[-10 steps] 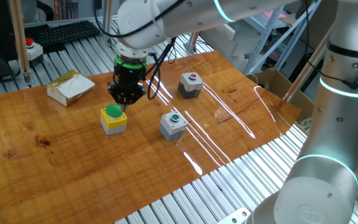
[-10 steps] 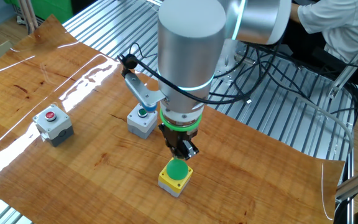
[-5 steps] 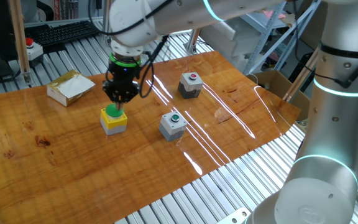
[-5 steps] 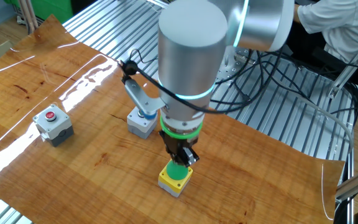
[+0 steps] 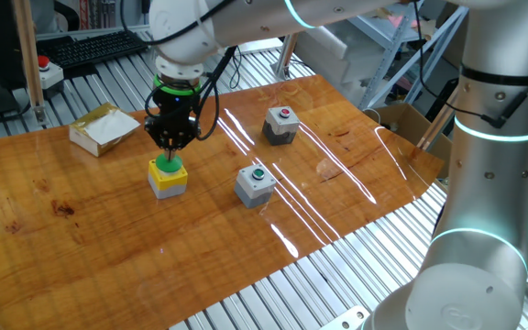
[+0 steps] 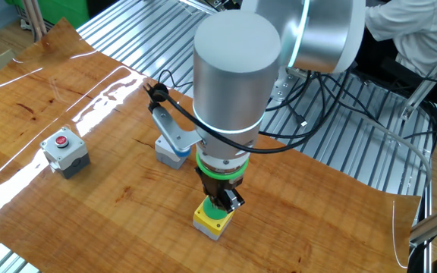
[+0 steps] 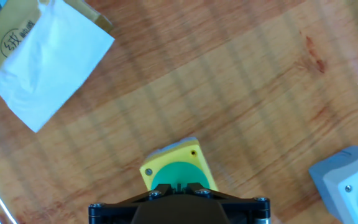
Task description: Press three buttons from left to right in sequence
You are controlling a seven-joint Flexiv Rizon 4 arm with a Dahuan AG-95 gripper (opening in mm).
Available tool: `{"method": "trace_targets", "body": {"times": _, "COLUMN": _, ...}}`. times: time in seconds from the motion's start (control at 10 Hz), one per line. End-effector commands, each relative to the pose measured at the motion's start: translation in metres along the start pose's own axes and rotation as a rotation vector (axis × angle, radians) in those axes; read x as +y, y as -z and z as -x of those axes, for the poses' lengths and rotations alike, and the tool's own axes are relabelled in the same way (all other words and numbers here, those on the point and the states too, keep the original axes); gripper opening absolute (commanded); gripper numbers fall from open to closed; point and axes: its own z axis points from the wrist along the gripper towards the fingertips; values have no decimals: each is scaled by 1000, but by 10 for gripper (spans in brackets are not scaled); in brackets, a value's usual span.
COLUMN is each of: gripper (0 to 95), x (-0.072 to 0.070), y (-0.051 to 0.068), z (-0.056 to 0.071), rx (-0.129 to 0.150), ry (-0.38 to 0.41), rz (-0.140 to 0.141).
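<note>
The yellow box (image 5: pixel 169 180) with the large green dome cap (image 5: pixel 165 165) stands leftmost of the three button boxes on the wooden table. My gripper (image 5: pixel 171 147) points straight down with its fingertips together on top of the dome. The other fixed view shows the gripper (image 6: pixel 220 203) touching the cap on the yellow box (image 6: pixel 212 221). In the hand view the shut gripper (image 7: pixel 179 185) covers part of the green cap (image 7: pixel 169 175). The grey box with the green button (image 5: pixel 256 183) stands in the middle and is partly hidden behind my arm in the other fixed view (image 6: pixel 171 152). The grey box with the red button (image 5: pixel 281 125) stands at the right.
A tan-and-white carton (image 5: pixel 104 127) lies behind the yellow box, also in the hand view (image 7: pixel 42 56). A pale box with a red knob (image 5: pixel 46 73) and a keyboard (image 5: pixel 90 48) sit on the metal slats behind. Cables hang from my arm.
My gripper has moved slightly left over the yellow box's green dome cap. The boxes have not moved.
</note>
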Motion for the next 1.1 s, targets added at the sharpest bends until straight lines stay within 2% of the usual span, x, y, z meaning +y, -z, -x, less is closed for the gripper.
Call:
{"method": "trace_targets", "body": {"times": 0.1, "gripper": 0, "x": 1, "y": -3, "z": -1, "rx": 0, "ry": 0, "rz": 0}}
{"method": "trace_targets", "body": {"times": 0.5, "gripper": 0, "x": 3, "y": -8, "z": 0, "rx": -1, "ry": 9, "rz": 0}}
{"method": "trace_targets", "body": {"times": 0.8, "gripper": 0, "x": 6, "y": -12, "z": 2, "rx": -14, "ry": 15, "rz": 4}}
{"method": "trace_targets", "body": {"times": 1.1, "gripper": 0, "x": 5, "y": -11, "z": 1, "rx": -16, "ry": 17, "rz": -2}}
